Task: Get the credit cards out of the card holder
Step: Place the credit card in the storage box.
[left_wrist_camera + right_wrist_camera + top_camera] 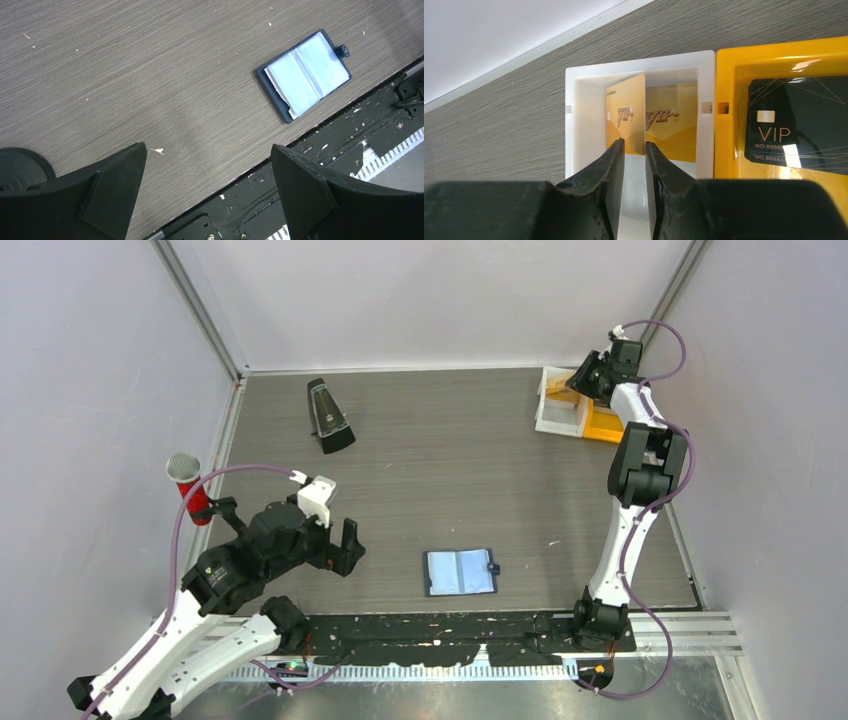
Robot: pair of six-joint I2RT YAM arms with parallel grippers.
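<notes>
**Card drop at the far trays, with the holder lying open**

The dark navy bifold card holder (460, 572) lies opened flat on the grey wood-grain table (450, 470), near its front edge and between the two arm bases. In the left wrist view its pale blue sleeves show no card, so it appears emptied.

The right gripper (635, 145) hangs over the white rectangular plastic tray (574, 100) at the far right corner. Its jaws stand a narrow slit apart, with the tray floor visible between them. A thin gold card (626, 115) marked VIP stands on edge just at the tips, turned partly face-on, and does not appear pinched.

A second gold card (674, 125) rests behind it in the same tray. A black card (794, 125) lies flat in the adjoining yellow tray (726, 90).

The left gripper (207, 146) hovers empty with its jaws spread wide, well left of the holder.

Judged progress: the extraction seems complete. What is left is for the standing card to settle and the arm to withdraw.
</notes>
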